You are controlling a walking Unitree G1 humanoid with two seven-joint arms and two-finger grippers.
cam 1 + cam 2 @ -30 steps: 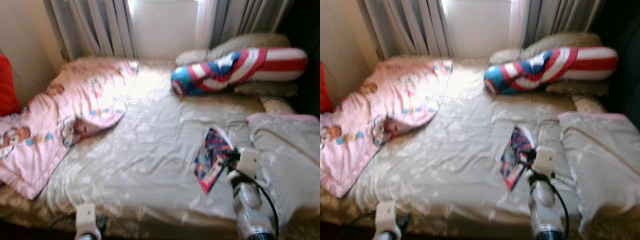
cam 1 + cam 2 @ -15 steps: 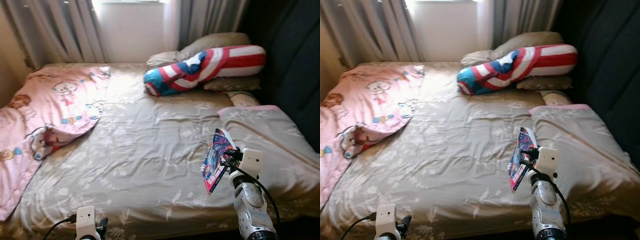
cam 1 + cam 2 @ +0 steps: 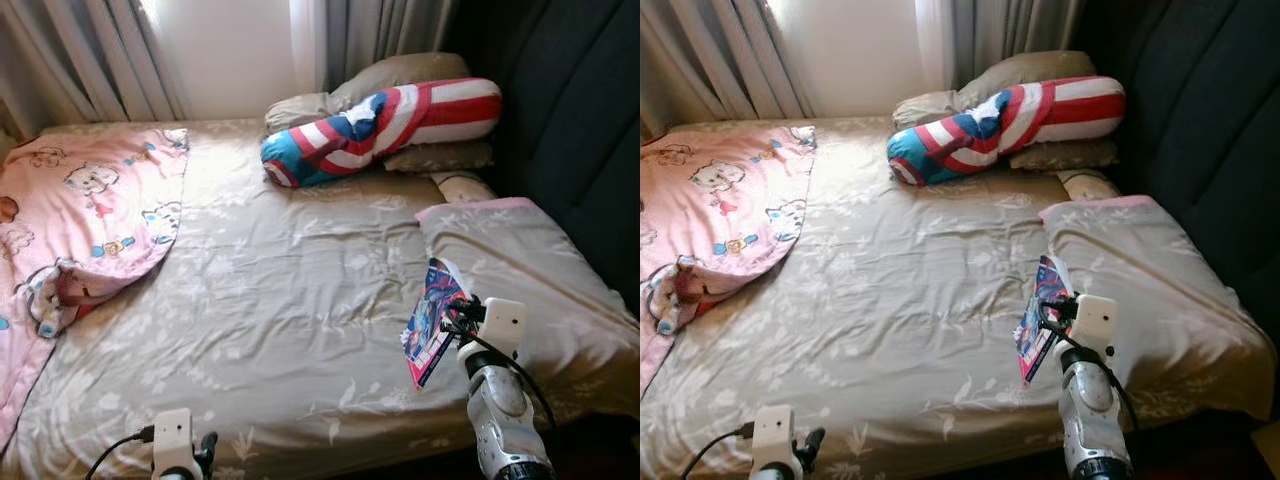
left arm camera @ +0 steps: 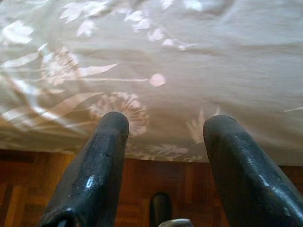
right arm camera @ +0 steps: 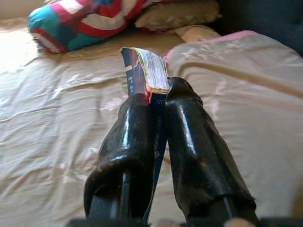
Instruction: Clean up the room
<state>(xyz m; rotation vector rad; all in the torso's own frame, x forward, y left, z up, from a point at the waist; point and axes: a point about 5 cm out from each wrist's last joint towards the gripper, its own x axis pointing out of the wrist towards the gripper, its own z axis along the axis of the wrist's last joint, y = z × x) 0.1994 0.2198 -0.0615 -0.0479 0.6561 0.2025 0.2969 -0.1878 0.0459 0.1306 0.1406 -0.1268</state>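
My right gripper [image 3: 447, 322] is shut on a colourful book [image 3: 432, 322] and holds it upright on its edge above the bed's right side. In the right wrist view the book [image 5: 144, 71] stands pinched between the two black fingers [image 5: 132, 137]. My left gripper [image 4: 163, 123] is open, low at the near edge of the bed [image 4: 189, 56], with nothing between its fingers. Its wrist [image 3: 173, 440] shows at the bottom of the left eye view.
A beige floral cover [image 3: 290, 290] spreads over the bed. A pink cartoon blanket [image 3: 80, 210] lies on the left. A red, white and blue bolster [image 3: 380, 120] rests on pillows by the curtains [image 3: 90, 60]. A dark headboard [image 3: 570, 140] stands at the right. Wood floor [image 4: 28, 189] lies below.
The camera has swung to the right, so the bed slid left in view. My right gripper already held the book up earlier and keeps holding it.
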